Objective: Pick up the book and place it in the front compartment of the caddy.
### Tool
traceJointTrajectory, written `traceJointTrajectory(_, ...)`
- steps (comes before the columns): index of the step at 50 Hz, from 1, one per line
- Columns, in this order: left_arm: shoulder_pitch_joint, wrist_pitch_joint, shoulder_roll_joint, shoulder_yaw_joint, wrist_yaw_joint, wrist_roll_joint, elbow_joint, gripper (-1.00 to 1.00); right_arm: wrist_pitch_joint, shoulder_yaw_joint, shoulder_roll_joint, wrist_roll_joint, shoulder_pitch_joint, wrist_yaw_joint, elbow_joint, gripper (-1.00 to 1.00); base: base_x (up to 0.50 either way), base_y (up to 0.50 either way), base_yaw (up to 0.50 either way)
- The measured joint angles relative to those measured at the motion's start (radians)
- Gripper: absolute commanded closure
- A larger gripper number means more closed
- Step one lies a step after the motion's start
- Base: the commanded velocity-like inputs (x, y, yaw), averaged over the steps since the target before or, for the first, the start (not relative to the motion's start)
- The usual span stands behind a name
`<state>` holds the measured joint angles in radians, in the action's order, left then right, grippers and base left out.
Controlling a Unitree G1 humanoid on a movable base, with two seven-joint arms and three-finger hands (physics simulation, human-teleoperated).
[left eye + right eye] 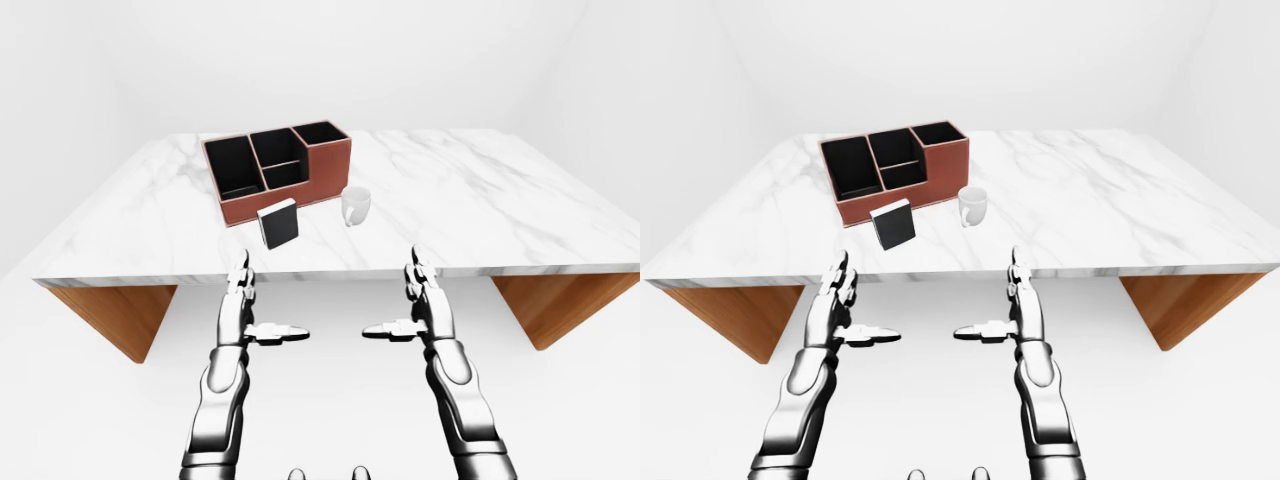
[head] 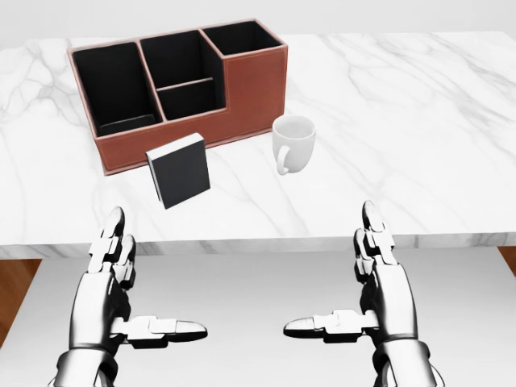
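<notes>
A: Where do we stand with the book (image 2: pixel 179 170)?

B: We haven't touched it. It stands upright on the marble worktop (image 2: pixel 419 121), just below the brown caddy (image 2: pixel 250 89) in the head view, with a white mug (image 2: pixel 293 142) a little to its right.

A: And our hands?

B: Both are empty, held below the worktop's near edge. The left hand (image 2: pixel 113 274) and right hand (image 2: pixel 379 278) have their fingers stretched straight and thumbs pointing inward, so they are fully open and grip nothing.

A: So we judge this the reach, not yet the grasp.

B: Agreed. Next we need to lift a hand over the edge, likely the left one since the book sits on its side, and close on the covers without tipping the book into the caddy wall.
</notes>
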<state>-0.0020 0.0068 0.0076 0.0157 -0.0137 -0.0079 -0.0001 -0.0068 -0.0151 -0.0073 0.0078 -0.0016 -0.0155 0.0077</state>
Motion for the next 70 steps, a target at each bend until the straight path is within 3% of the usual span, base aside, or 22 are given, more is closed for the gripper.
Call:
traceJointTrajectory(9,-0.002,0.014,0.008,0.014,-0.013,-0.007,-0.007,-1.0,-0.009,-0.014,-0.007,0.007,-0.001,-0.015,0.014,-1.0,0.0,0.0,0.0)
traceJointTrajectory(21,0.012,0.079,0.01,0.018,-0.025,-0.011,-0.096,-1.0,0.023,-0.017,-0.01,0.01,0.012,-0.026,-0.034,-1.0,0.0,0.0,0.0)
traceJointTrajectory(28,0.018,0.08,0.013,0.023,-0.031,-0.015,-0.165,-1.0,0.051,-0.021,-0.011,0.01,0.019,-0.028,-0.07,-1.0,0.0,0.0,0.0)
traceJointTrajectory(34,0.022,0.08,0.014,0.029,-0.036,-0.018,-0.223,-1.0,0.094,-0.026,-0.013,0.01,0.026,-0.029,-0.129,-1.0,0.0,0.0,0.0)
traceJointTrajectory(63,0.025,0.08,0.021,0.054,-0.059,-0.036,-0.44,-1.0,0.094,-0.047,-0.013,0.014,0.058,-0.04,-0.417,-1.0,0.0,0.0,0.0)
traceJointTrajectory(70,0.026,0.08,0.018,0.053,-0.063,-0.038,-0.456,-1.0,0.094,-0.052,-0.017,0.023,0.067,-0.054,-0.473,-1.0,0.0,0.47,0.0)
